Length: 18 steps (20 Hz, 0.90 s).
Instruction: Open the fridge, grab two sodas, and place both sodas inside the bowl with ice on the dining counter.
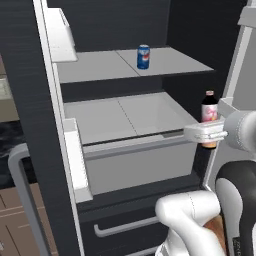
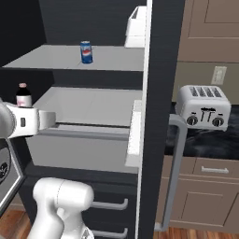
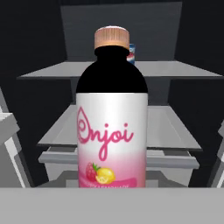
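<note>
One pink-label bottle (image 1: 209,118) upright in closed pincer (image 1: 207,134), blue can (image 1: 143,56) on fridge (image 1: 165,62) shelf behind.

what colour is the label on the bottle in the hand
Pink fading from white, with pink "Enjoi" script and a small fruit picture on the bottle. The hand view shows it best.

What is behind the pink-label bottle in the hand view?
Behind the bottle, the blue can peeks past its cap on the upper fridge shelf. Most of the can is covered by the bottle.
</note>
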Tool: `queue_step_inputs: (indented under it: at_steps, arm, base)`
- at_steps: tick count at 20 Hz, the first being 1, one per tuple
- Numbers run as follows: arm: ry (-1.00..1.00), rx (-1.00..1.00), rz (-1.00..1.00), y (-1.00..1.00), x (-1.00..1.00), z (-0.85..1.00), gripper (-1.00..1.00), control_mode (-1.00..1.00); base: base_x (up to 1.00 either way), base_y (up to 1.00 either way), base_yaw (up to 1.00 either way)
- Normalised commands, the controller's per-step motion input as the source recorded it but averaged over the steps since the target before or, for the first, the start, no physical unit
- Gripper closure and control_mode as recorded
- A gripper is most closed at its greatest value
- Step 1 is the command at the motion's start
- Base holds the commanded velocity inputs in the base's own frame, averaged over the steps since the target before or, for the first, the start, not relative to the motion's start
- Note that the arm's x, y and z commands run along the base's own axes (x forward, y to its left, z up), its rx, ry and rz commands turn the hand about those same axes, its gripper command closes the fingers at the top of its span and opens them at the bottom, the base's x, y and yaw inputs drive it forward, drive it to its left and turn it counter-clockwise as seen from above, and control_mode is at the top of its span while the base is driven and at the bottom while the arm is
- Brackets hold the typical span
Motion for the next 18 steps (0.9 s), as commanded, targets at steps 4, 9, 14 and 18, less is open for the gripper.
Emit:
queue_step_inputs:
  at_steps: [4,9,14,18]
  arm:
    - [0.00,0.00,0.00,0.00,0.00,0.00,1.00,1.00]
    - [0.00,0.00,0.00,0.00,0.00,0.00,1.00,1.00]
    - [0.00,0.00,0.00,0.00,0.00,0.00,1.00,1.00]
    - [0.00,0.00,0.00,0.00,0.00,0.00,1.00,1.00]
  base:
    - [-0.60,0.10,-0.18]
    - [-0.54,0.33,-0.42]
    - [-0.47,0.50,-0.49]
    - [-0.63,0.46,-0.48]
